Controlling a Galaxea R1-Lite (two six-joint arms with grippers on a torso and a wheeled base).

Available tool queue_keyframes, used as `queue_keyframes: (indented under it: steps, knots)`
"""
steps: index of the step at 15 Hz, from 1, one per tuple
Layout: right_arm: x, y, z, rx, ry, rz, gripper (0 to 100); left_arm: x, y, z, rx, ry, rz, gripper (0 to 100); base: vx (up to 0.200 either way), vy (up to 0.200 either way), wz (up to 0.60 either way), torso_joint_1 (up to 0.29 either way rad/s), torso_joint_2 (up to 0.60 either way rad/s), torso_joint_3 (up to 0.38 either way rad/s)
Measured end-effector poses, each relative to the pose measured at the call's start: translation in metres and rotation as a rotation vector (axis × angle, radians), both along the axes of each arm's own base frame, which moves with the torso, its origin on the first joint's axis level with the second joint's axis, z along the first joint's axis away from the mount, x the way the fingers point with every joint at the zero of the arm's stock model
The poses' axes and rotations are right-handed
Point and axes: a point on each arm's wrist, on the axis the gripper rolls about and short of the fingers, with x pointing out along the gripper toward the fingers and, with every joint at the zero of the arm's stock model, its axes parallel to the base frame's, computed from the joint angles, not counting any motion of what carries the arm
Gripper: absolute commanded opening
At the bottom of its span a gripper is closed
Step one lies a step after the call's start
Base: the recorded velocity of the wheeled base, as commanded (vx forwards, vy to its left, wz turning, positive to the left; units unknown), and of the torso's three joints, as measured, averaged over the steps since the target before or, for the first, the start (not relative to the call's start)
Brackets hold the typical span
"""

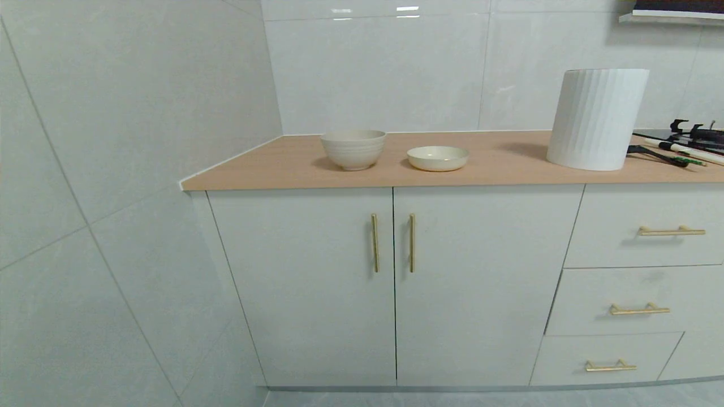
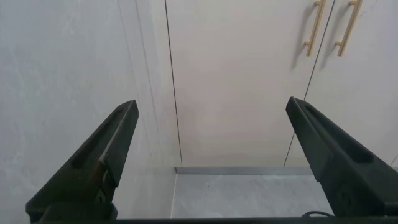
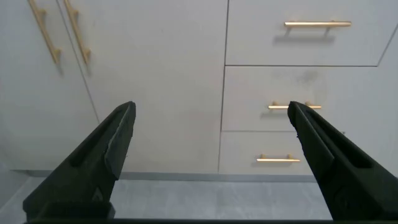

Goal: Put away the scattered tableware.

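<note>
**Tiled kitchen corner: tableware on the counter, both claws empty**

Glossy white wall tiles (image 1: 373,73) backed a wood-toned counter (image 1: 509,167). We noted two pieces of tableware on its left portion. One was a deep bowl (image 1: 353,148), cream, matte-looking, with faint horizontal ribs. Just beside it, to the robot's right, sat a shallow dish (image 1: 438,157), smoother and slightly yellower inside. They stood upright and apart, not touching, both near the front edge. We judged that this placing made them easy to reach from the front.

Farther right stood a tall white ribbed cylinder (image 1: 597,118). Past it some dark long-handled utensils (image 1: 679,150) lay on the counter; we could not tell their kind.

Below the bowl and dish the double cabinet doors (image 1: 305,282) were shut, with slim brass bar handles (image 1: 374,242) set vertically at the meeting edge. Drawers (image 1: 633,226) with horizontal brass pulls sat to the right. We judged the cabinet the likely store, so a door would need opening first.

Left claw (image 2: 211,107): low, facing the left door and the wall corner, dark wedge fingers spread wide, nothing between them.

Right claw (image 3: 211,109): likewise low, facing the drawers, fingers wide apart, gripping nothing.

Neither touched a handle. We judged the task not yet begun.
</note>
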Motion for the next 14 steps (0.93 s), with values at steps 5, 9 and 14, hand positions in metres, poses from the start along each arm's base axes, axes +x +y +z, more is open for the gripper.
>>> queue_keyframes:
  steps: [5, 9, 14]
  knots:
    - [-0.002, 0.004, 0.044, 0.032, -0.05, 0.219, 100, 0.0, 0.0, 0.0, 0.0, 0.0, 0.0, 100, 0.0, 0.0, 0.0, 0.0, 0.0, 0.0]
    - [0.041, 0.009, 0.088, 0.075, 0.173, 0.42, 100, 0.0, 0.0, 0.0, 0.0, 0.0, 0.0, 100, 0.0, 0.0, 0.0, 0.0, 0.0, 0.0]
    - [0.14, 0.03, 0.129, 0.125, 0.411, 0.61, 100, 0.0, 0.0, 0.0, 0.0, 0.0, 0.0, 100, 0.0, 0.0, 0.0, 0.0, 0.0, 0.0]
